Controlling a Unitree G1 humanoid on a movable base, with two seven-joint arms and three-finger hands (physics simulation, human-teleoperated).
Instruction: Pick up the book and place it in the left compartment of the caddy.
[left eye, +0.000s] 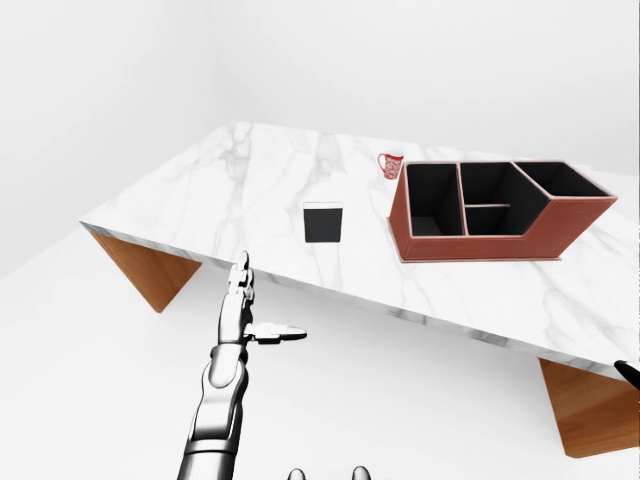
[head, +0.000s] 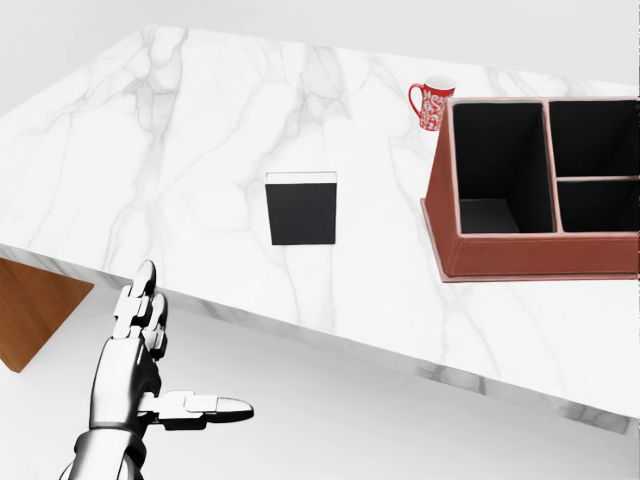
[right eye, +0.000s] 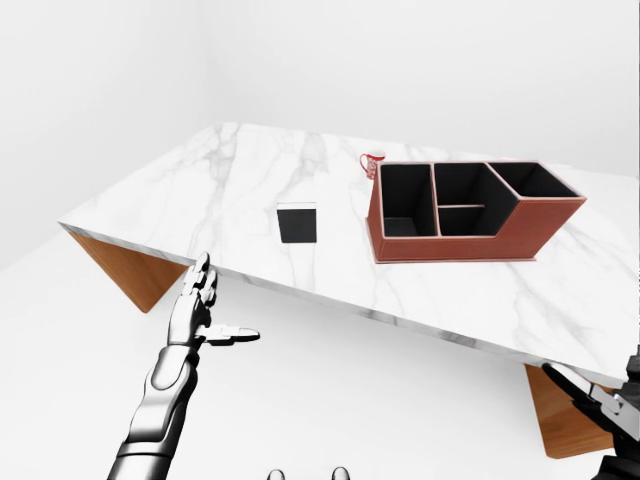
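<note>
A black book stands upright on the white marble table, left of a brown leather caddy with black compartments. The caddy's left compartment is tall and holds nothing. My left hand is open, fingers straight and thumb out to the right, below the table's near edge and apart from the book. My right hand shows only at the lower right edge of both eye views, with fingers extended, far from the book.
A red patterned mug stands just above the caddy's left corner. The table rests on wooden legs. White floor and walls surround it.
</note>
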